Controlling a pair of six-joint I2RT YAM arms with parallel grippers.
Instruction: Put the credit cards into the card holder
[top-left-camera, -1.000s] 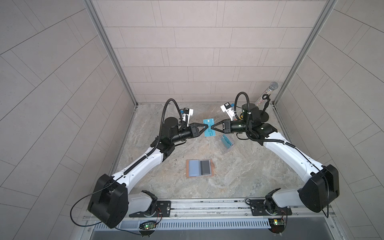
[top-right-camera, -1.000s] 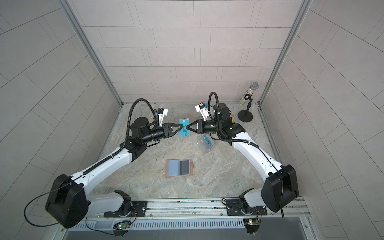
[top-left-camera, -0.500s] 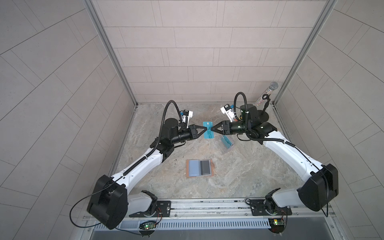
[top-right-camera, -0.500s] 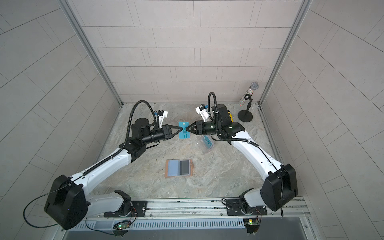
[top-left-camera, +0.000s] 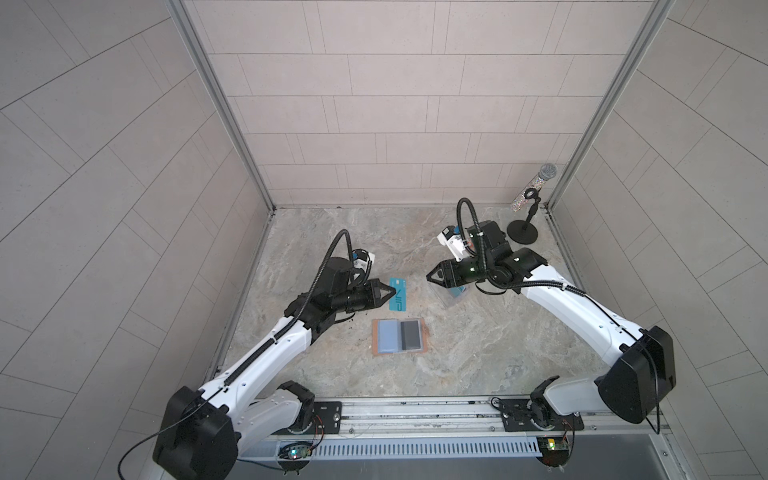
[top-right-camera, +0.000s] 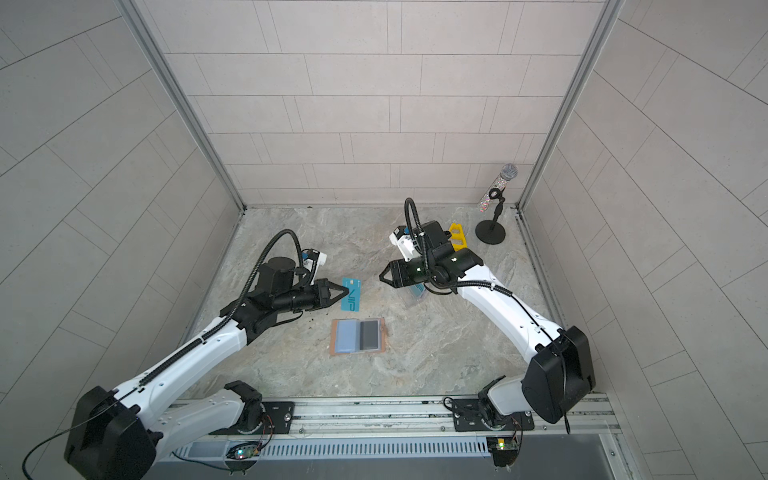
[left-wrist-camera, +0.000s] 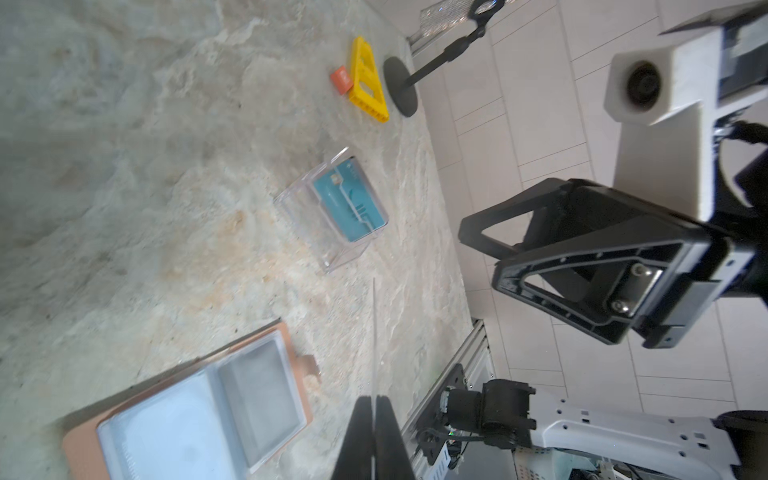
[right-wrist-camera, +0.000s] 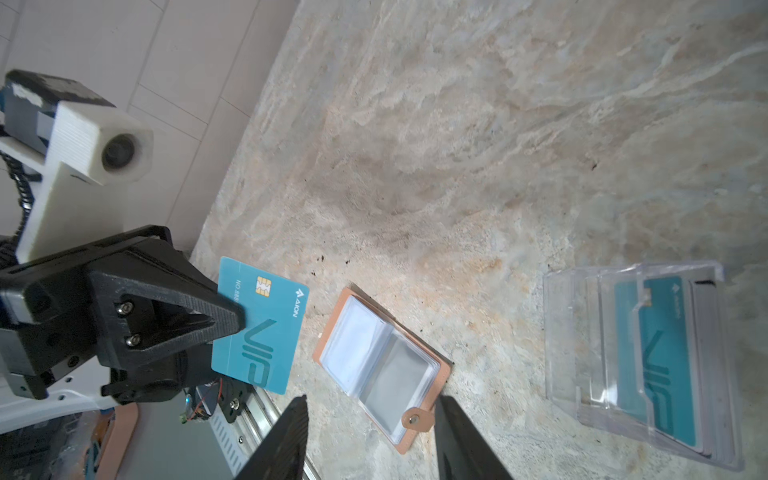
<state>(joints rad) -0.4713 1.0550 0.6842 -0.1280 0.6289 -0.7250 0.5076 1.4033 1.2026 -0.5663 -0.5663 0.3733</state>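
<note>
My left gripper (top-left-camera: 392, 292) (top-right-camera: 346, 292) is shut on a teal "VIP" credit card (top-left-camera: 399, 296) (right-wrist-camera: 266, 332), held above the table by one long edge. In the left wrist view the card (left-wrist-camera: 374, 328) shows edge-on as a thin line between my shut fingers (left-wrist-camera: 361, 432). My right gripper (top-left-camera: 428, 277) (right-wrist-camera: 370, 405) stands open and empty, a short way to the right of the card. The tan-pink card holder (top-left-camera: 388, 336) (top-right-camera: 345, 336) (right-wrist-camera: 353, 336) lies open on the table below the card, its clear sleeves facing up. More teal credit cards (right-wrist-camera: 656, 365) (left-wrist-camera: 349, 203) stand in a clear acrylic stand.
The acrylic stand (top-left-camera: 446, 299) (right-wrist-camera: 569, 332) sits under my right arm. A microphone on a round black base (top-left-camera: 523, 232) stands in the back right corner, with a yellow plastic piece (top-right-camera: 456, 237) and a small orange block (left-wrist-camera: 341, 79) beside it. A metal rail (top-left-camera: 415, 415) runs along the front edge.
My right gripper has opened, let go of the teal card and drawn back to the right. The left gripper stays shut on the card and has carried it slightly nearer.
</note>
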